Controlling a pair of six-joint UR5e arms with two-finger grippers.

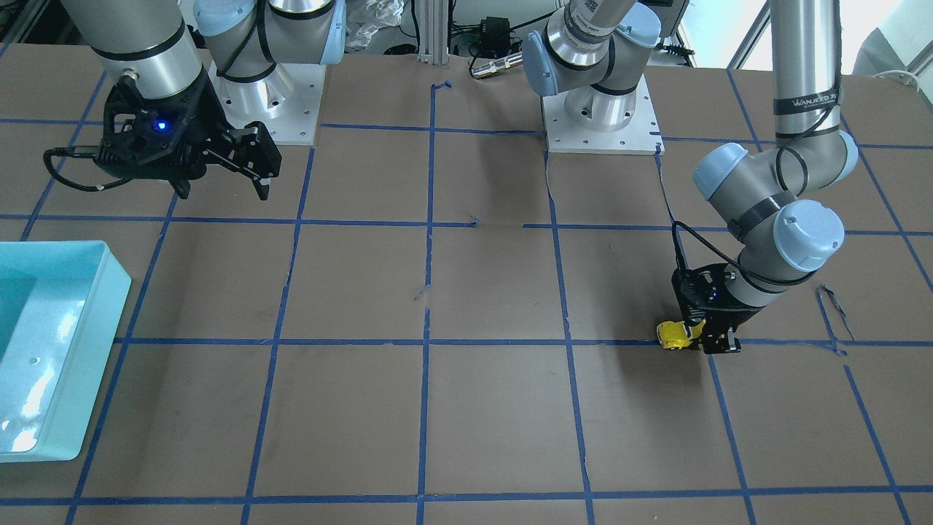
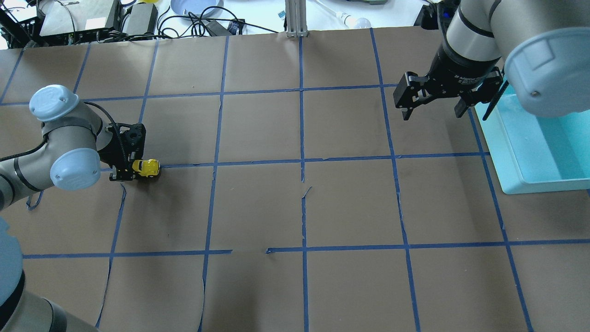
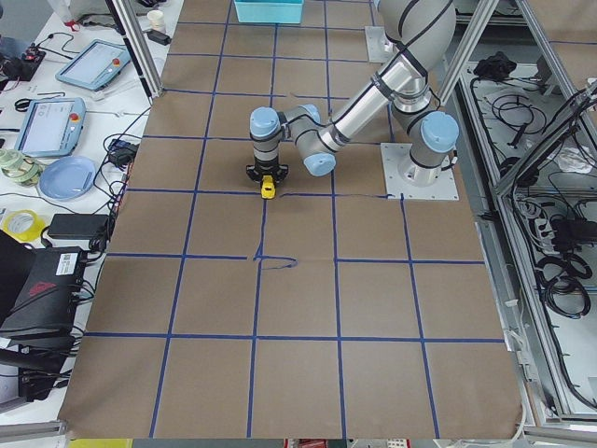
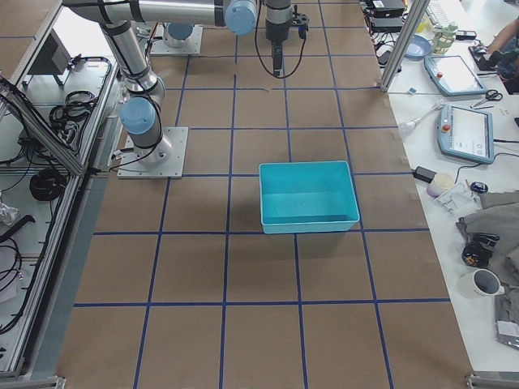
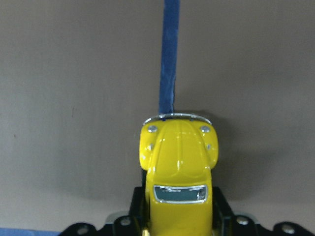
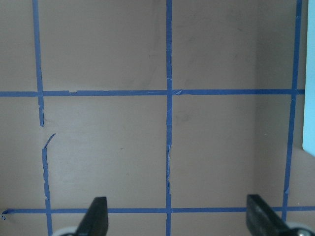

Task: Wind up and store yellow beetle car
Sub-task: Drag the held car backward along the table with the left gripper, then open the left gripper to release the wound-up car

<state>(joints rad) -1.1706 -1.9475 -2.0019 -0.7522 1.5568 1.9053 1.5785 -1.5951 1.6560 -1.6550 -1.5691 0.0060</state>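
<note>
Yellow beetle car [image 5: 178, 177] on table, wheels down on blue tape line [image 5: 169, 59], nose pointing away. My left gripper [image 2: 131, 168] pinches its rear, likely grip for pull-back winding. Right gripper [image 2: 432, 113] spread, empty, hovering beside teal bin [image 2: 516, 175], probable storage spot.

A brown table [image 2: 258, 207] crossed by blue tape lines [image 2: 302, 124] — just beside it, two tablets [image 3: 51, 126], a blue plate [image 3: 67, 176], a tape roll [image 3: 17, 224].
</note>
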